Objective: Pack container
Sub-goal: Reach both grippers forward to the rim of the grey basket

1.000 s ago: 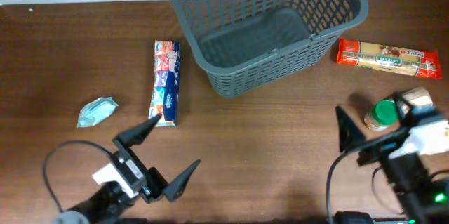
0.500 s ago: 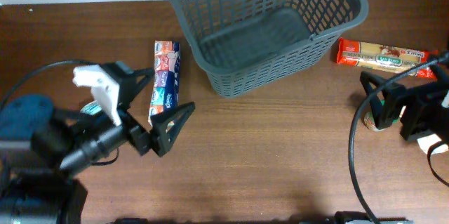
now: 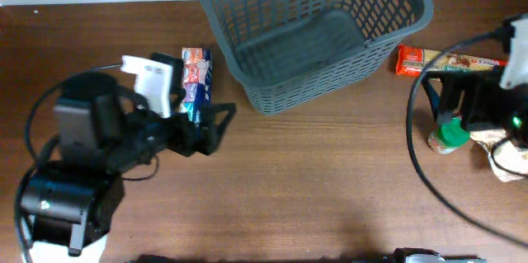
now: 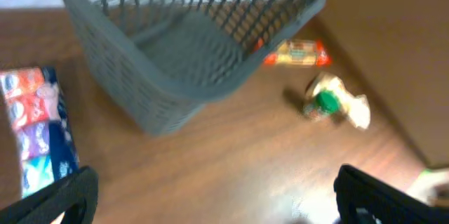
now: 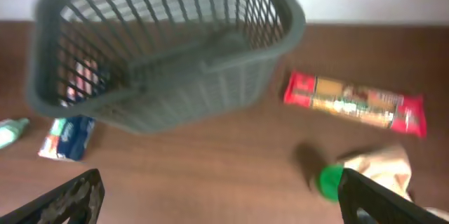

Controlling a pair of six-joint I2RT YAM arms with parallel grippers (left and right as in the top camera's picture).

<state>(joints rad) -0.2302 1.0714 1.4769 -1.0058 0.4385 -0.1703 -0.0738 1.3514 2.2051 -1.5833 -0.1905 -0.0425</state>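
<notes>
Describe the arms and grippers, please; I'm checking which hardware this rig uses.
Both arms are black and white. The left arm has a boxy black body, a white wrist block and a looping black cable. The right arm carries a small green light and a long black cable. The left gripper and right gripper have dark, pointed fingers.

Container (image 3: 313, 36): large dark grey lattice-sided basket, thick rolled rim, upright, interior empty, at table's far edge, slightly skewed.
</notes>
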